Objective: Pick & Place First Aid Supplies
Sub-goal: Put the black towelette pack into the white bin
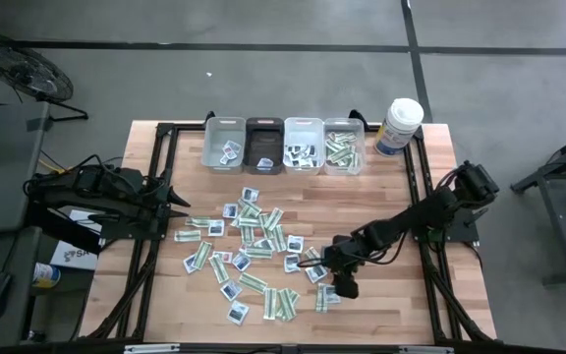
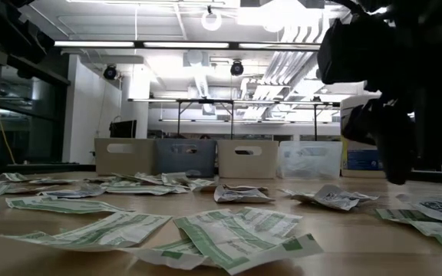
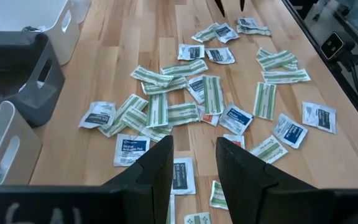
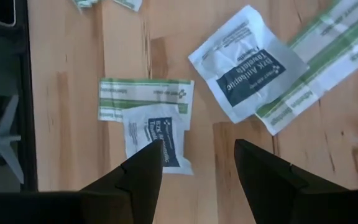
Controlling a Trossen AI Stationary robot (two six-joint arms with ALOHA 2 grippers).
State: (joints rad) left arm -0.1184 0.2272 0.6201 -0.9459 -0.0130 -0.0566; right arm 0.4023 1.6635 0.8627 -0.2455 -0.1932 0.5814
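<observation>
While the right gripper [image 1: 334, 283] hangs low over the near right part of the table [image 1: 430, 295], its two dark fingers [image 4: 145, 168] stand spread with nothing between them. Directly under them in the right wrist view lies a small white packet with dark-blue print [image 4: 157, 140], partly overlapping a green-and-white strip [image 4: 145, 96]; another white square packet [image 4: 247, 65] sits just beyond, resting over a green strip [image 4: 316, 62]. None of these touches the fingers.

Over at the table's left edge the left gripper [image 1: 177, 202] waits, its fingers [image 3: 157, 171] parted a little and empty, pointing across the scattered first aid supplies [image 1: 254, 246]. That scatter covers the middle of the butcher-block top: narrow green-and-white strips mixed with squarish white packets, some overlapping, some lying alone.

Along the far edge stand four small bins [image 1: 283, 146] in a row, pale, dark, pale and clear. Each already holds a few packets, the clear one [image 1: 343, 147] mostly green strips. Just beside that one stands a white canister with a blue label [image 1: 399, 126].

Beyond the table the low view shows a workshop with bright ceiling lights [image 2: 209, 19] and long benches [image 2: 229, 107]. A fan [image 1: 18, 64] stands on the grey floor off the far left corner.
</observation>
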